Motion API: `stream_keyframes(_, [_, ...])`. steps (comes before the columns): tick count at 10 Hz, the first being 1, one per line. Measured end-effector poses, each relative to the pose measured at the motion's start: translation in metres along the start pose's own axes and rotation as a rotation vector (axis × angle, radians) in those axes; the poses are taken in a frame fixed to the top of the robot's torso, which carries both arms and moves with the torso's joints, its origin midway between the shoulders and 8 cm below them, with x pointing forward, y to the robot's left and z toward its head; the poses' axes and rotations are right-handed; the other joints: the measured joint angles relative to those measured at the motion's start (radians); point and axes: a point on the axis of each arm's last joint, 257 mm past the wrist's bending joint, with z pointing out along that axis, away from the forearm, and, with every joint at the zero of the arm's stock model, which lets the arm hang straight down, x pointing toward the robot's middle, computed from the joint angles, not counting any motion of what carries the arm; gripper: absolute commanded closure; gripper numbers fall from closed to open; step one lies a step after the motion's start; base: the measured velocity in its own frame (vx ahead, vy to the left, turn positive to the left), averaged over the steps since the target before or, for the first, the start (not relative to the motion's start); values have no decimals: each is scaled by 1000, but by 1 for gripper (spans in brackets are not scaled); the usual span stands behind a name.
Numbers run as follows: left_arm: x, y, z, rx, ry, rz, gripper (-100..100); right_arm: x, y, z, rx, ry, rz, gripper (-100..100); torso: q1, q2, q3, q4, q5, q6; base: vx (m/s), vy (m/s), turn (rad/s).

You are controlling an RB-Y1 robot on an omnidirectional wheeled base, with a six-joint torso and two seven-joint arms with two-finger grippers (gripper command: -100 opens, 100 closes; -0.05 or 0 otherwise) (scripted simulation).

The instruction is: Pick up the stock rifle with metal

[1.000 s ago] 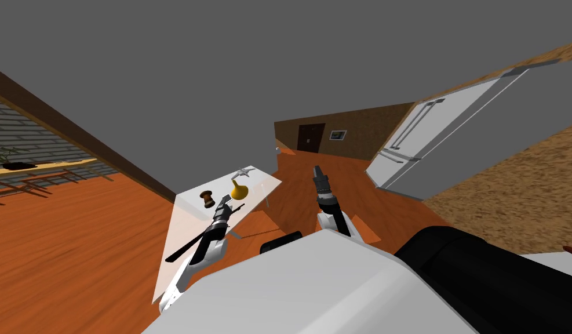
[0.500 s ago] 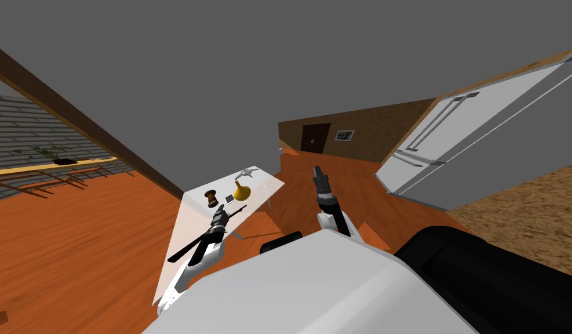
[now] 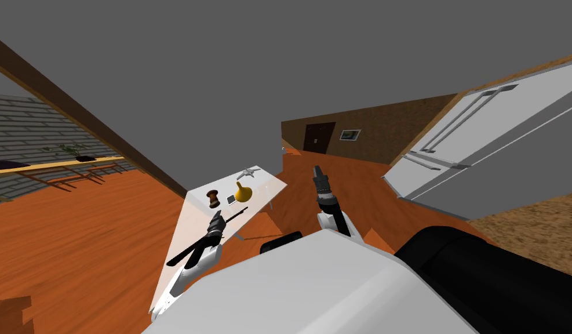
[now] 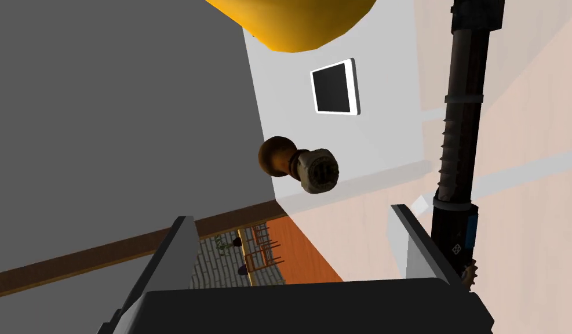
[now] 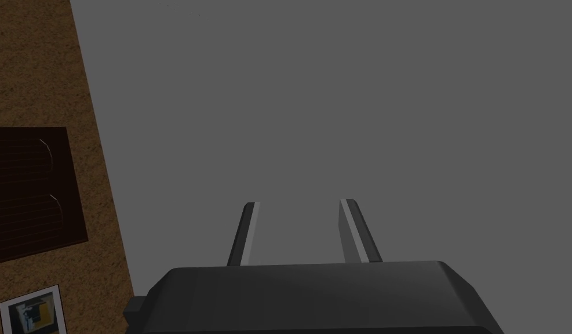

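Observation:
The rifle [image 3: 181, 256] is a long dark thing lying lengthwise on the pale table [image 3: 189, 229]. Its ribbed dark barrel [image 4: 463, 145] runs just outside one of my left fingers [image 4: 415, 243], not between them. My left gripper [image 3: 215, 220] hovers over the rifle's middle, open [image 4: 290, 213], with nothing in its gap. Beyond it lie a brown knobbed piece [image 4: 299, 165], a small black tablet [image 4: 335, 87] and a yellow vessel [image 4: 296, 23]. My right gripper [image 3: 319, 174] is held out over the floor, its fingers [image 5: 244, 232] apart and empty.
A grey star-shaped thing [image 3: 248, 172] lies at the table's far end. A large white fridge [image 3: 481, 145] stands to the right. A dark door [image 3: 318, 138] and a picture frame [image 3: 349, 134] are on the far brown wall. Orange wood floor surrounds the table.
My left hand has drawn back toward me along the rifle, uncovering the small tablet. My head view has swung, so the fridge has slid right. The right arm has held still.

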Motion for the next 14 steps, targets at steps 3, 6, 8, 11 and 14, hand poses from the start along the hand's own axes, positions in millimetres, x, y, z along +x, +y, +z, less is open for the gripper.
stream_keyframes(3, [-21,30,0,-70,-36,-5,-100,0,0,0,0,0,0,0,1,-2,-1,0,0,0,93,21,96])
stream_keyframes(6, [-50,71,-1,-169,-82,-11,-100,0,0,0,0,0,0,0,2,-3,-2,-1,0,0,104,23,68])
stream_keyframes(8, [-57,99,-10,-239,-109,-21,-100,0,0,0,0,0,0,0,2,-3,-2,-1,0,0,99,35,56])
stream_keyframes(11, [-65,119,-19,-283,-119,-23,-100,0,0,0,0,0,0,0,0,3,1,1,0,1,34,17,12])
stream_keyframes(14, [-61,124,-19,-280,-117,-21,100,0,0,0,0,0,0,0,1,1,1,0,0,1,41,21,4])
